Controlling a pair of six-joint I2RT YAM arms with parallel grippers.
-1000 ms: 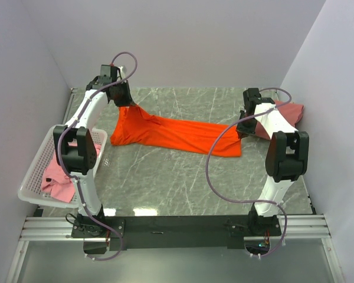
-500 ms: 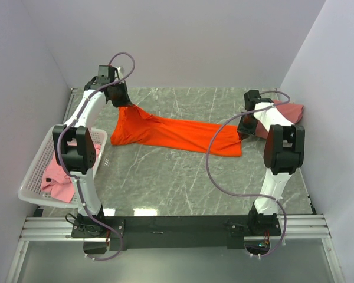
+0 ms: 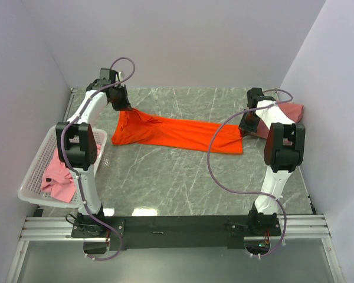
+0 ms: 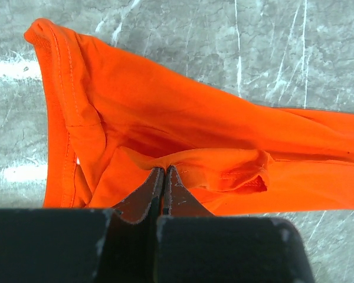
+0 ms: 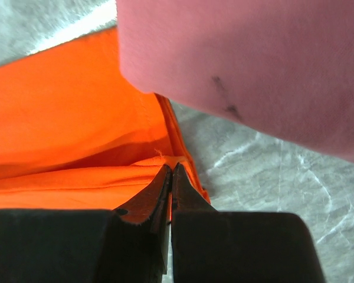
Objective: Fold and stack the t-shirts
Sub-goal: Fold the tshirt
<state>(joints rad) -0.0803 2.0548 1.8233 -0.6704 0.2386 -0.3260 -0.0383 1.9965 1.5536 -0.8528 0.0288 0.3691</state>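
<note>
1. My left gripper [image 4: 164, 172] is clamped shut on a fold of the orange t-shirt [image 3: 177, 134] at its left end (far-left part of the bench [image 3: 183, 183]).
2. My right gripper [image 5: 171, 169] is pinched closed on the opposite edge, just beside the salmon-pink t-shirt [image 3: 290, 111].
3. The orange t-shirt is stretched across the bench between both grippers.
4. The lighter pink t-shirt [image 3: 56, 180] sits in the white basket [image 3: 34, 168] on the left.

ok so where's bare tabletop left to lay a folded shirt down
The widest bare patch of grey marble tabletop lies between the bright orange t-shirt and the arm bases. A narrower strip runs between that shirt and the back wall. Crowded: the far right corner, with the dusty salmon-pink shirt, and the white perforated basket at left.
</note>
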